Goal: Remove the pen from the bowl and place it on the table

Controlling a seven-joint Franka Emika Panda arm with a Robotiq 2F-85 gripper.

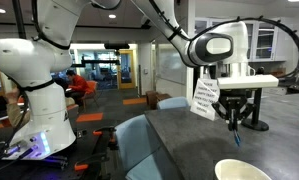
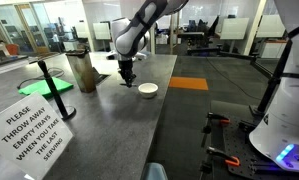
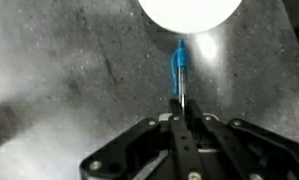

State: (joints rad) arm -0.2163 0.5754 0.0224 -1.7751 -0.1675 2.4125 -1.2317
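Pen [image 3: 178, 70] is seen pinched at its upper end between the pressed-together fingertips of the gripper [image 3: 179, 118], clear of the bowl [image 3: 194, 10] and not yet laid on the table [image 3: 69, 80]. In the wrist view its long axis is shown running straight out from the claw, in line with the fingers, so that the slim blue shaft points away from the wrist and toward the tabletop below. In an exterior view the gripper [image 1: 234, 122] is found above the dark surface with a faint blue tip hanging beneath it, roughly upright, and the bowl [image 1: 242, 170] is set lower in the frame, near but apart. In the wrist view the free end is drawn just beside the bright rim (whether it lies over the rim or just short of it cannot be told from that angle). The coming move is judged to turn on this: the pen is carried on end, yet it is to be laid flat on the table, so a plain descent would bring the tip down first, and the pen might topple any way once released, perhaps against the bowl. A shift away from the bowl, or a tilt of the wrist, is likely called for before the fingers are parted.
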